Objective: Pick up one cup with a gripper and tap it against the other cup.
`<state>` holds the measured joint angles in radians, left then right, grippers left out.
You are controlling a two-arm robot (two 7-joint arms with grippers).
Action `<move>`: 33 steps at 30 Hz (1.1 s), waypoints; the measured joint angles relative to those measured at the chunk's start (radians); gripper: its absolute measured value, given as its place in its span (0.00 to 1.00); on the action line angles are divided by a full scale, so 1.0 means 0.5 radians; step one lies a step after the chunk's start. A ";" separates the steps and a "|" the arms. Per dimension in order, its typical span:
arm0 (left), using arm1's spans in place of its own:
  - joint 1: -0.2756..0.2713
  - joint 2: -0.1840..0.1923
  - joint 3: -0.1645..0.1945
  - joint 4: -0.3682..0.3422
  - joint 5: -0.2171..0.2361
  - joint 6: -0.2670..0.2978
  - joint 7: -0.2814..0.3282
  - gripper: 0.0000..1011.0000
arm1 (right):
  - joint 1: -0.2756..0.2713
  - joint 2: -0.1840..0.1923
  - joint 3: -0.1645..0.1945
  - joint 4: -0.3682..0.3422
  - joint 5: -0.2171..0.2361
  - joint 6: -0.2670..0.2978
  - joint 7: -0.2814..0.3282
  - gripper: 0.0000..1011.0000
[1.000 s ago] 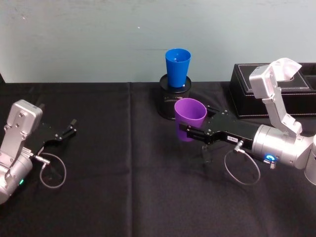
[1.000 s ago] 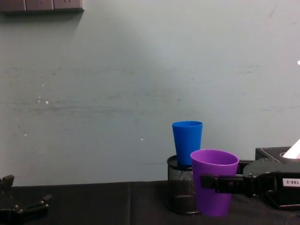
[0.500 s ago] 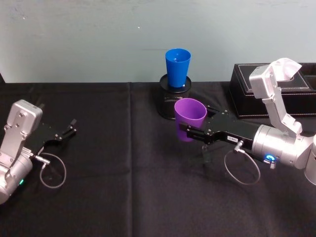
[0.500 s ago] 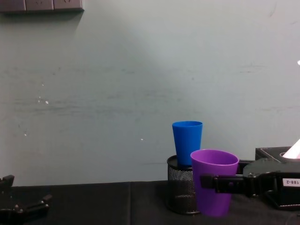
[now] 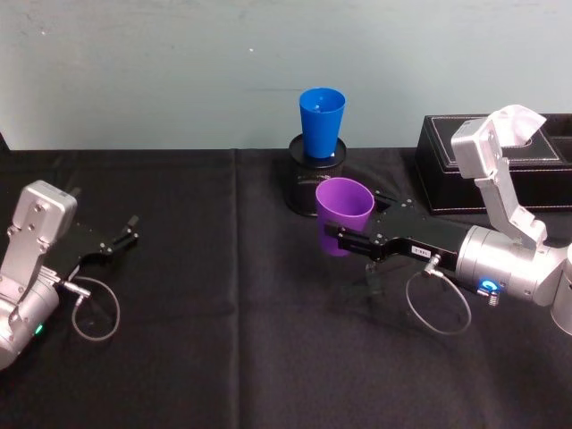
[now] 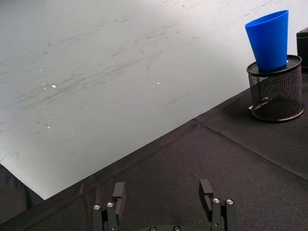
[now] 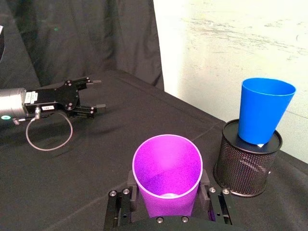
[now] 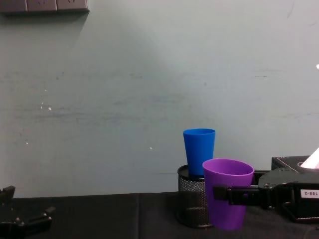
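Holding purple cup upright, just short of blue cup.
Pinched around purple cup's middle: right gripper. Parked at left of black table, fingers spread: left gripper. Just behind, not touching: blue cup standing on upturned mesh pen holder.

Even, diffuse lighting is recorded throughout. The wall is rendered bright, and nearly washed out in the right wrist view. The black worktop is rendered dark, with little detail. A faint, soft shadow is noted on it below the purple cup.
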<state>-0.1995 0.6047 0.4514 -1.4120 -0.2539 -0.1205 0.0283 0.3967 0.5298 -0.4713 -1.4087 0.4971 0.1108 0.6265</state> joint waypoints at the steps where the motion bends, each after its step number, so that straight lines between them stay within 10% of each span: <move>1: 0.000 0.000 0.000 0.000 0.000 0.000 0.000 0.99 | 0.000 0.000 0.000 0.000 0.000 0.000 0.000 0.72; 33: 0.000 0.000 0.000 0.000 0.000 0.000 0.000 0.99 | 0.130 -0.019 -0.080 0.049 -0.041 0.083 -0.035 0.72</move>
<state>-0.1995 0.6046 0.4514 -1.4120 -0.2539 -0.1205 0.0283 0.4619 0.5206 -0.5115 -1.3844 0.4769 0.1525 0.6088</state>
